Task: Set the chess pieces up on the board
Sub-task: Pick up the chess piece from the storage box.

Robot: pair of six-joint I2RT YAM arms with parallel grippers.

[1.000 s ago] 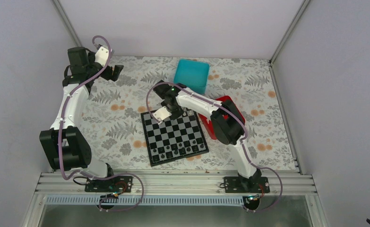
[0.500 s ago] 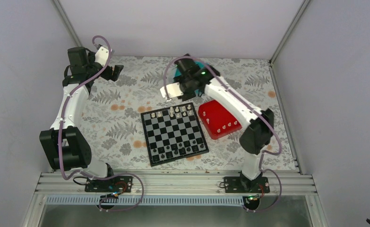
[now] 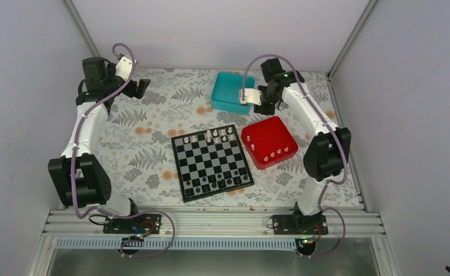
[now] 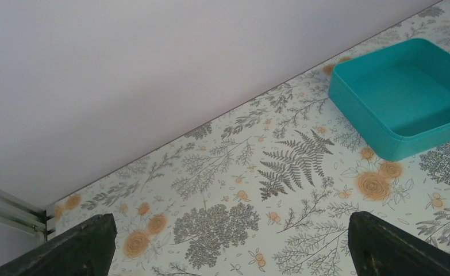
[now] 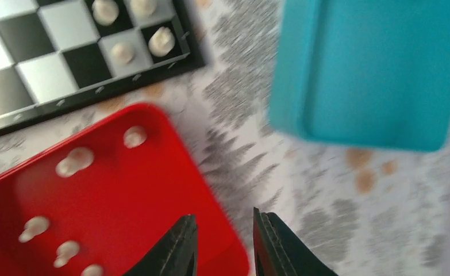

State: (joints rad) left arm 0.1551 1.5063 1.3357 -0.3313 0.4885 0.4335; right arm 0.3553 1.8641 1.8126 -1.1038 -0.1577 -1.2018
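board (image 3: 211, 163): flat on the flowered counter (image 3: 147, 144), nearest of the lot, turned a touch off square.
dark pieces (image 3: 216, 183): there they are, lined up along the board's near rows, 6 o'clock side.
chess pieces (image 3: 210, 137): a handful of cream ones standing along the board's far edge, 12 o'clock side; more lying loose off the board.
red tray (image 3: 257, 135): just beside the board at 3 o'clock, the loose cream ones gathered toward its near edge.
right tool (image 5: 222, 250): up in the air at the board's 1 o'clock, between red tray and teal box (image 3: 228, 92); jaws parted a little, nothing in them.
left tool (image 4: 231, 230): way out at 10 o'clock by the back wall, jaws spread wide, holding nothing.
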